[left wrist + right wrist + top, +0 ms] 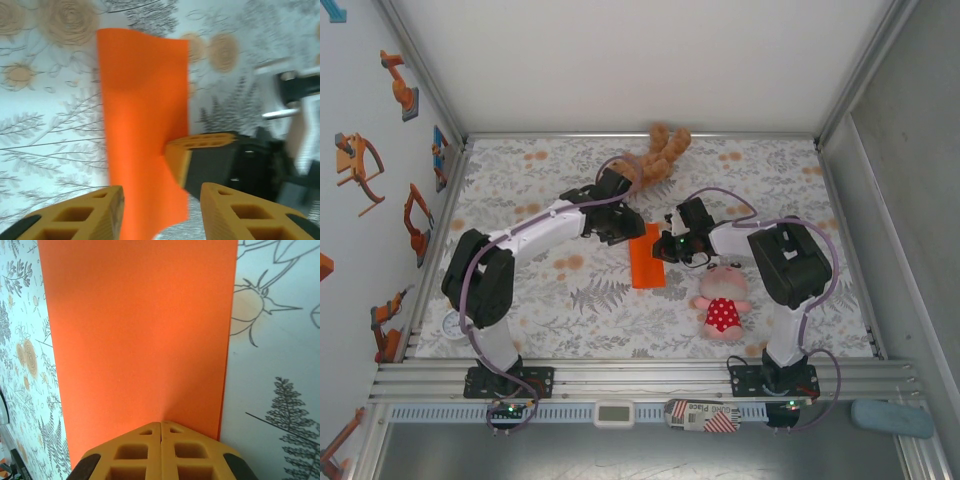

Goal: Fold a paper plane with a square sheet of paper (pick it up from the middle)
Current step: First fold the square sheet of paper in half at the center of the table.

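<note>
The square sheet of paper (648,257), bright orange and seen from above as a narrow rectangle, is laid on the patterned bench (570,310) between the 2 arms. The right tool (161,426) is closed, its 2 fingers pressed together and set against the sheet's right edge; whether the paper is pinched or only pressed down cannot be told. The left tool (160,216) is open at the sheet's far-left corner, its fingers (75,217) held apart with the sheet lying on the bench below them. A pink doll (722,305) is seen just right of the sheet, and a brown plush bear (660,152) is seen well beyond its far end.
</note>
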`<action>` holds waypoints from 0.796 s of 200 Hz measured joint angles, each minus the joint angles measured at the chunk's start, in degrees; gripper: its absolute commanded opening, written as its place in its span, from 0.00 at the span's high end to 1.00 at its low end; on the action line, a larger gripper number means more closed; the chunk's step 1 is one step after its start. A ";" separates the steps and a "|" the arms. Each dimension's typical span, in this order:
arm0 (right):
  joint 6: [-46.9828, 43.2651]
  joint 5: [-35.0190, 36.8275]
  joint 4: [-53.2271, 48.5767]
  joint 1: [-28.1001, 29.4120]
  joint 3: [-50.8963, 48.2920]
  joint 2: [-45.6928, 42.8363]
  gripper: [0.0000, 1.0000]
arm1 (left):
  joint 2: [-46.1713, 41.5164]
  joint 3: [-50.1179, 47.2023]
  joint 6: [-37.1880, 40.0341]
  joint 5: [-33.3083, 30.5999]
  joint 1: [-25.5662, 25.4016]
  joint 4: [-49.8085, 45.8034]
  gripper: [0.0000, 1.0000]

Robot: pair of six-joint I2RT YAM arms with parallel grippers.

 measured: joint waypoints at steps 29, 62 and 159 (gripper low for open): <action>-0.33 -0.76 -0.20 -0.35 0.20 0.26 1.00 | 2.25 -2.69 -1.84 5.70 0.59 6.05 0.76; -0.33 -0.90 -0.24 -0.42 0.24 0.33 1.00 | 6.43 -3.39 -2.97 9.60 0.79 8.37 0.83; -0.31 -2.01 -0.44 -0.79 0.59 0.85 1.00 | 11.54 -3.37 -4.24 12.72 1.40 9.57 0.91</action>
